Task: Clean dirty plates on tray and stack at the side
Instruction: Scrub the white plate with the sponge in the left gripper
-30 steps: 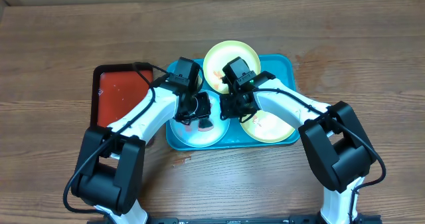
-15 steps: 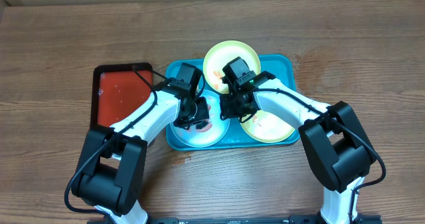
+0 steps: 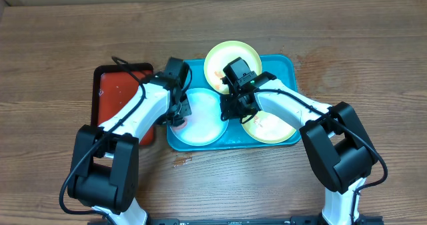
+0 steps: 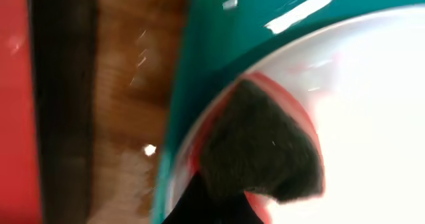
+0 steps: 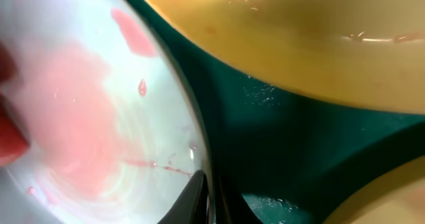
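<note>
The turquoise tray (image 3: 283, 65) holds three plates. The light blue plate (image 3: 203, 118) lies at its front left, with pink smears in the right wrist view (image 5: 86, 104). One yellow-green plate (image 3: 230, 59) sits at the back and another (image 3: 270, 126) at the front right. My left gripper (image 3: 179, 115) is shut on a red sponge with a dark scrub pad (image 4: 259, 144), pressed on the blue plate's left rim (image 4: 358, 117). My right gripper (image 3: 227, 108) is shut on the blue plate's right rim, its fingers (image 5: 192, 194) pinching the edge.
A red tray with a black rim (image 3: 117, 95) lies just left of the turquoise tray, with a narrow strip of wood table (image 4: 126, 84) between them. The back yellow-green plate (image 5: 299, 31) overhangs the tray floor (image 5: 299, 151) close to my right gripper.
My left gripper has swept the sponge leftward across the blue plate, from its middle to its left rim. The right arm has not moved.
</note>
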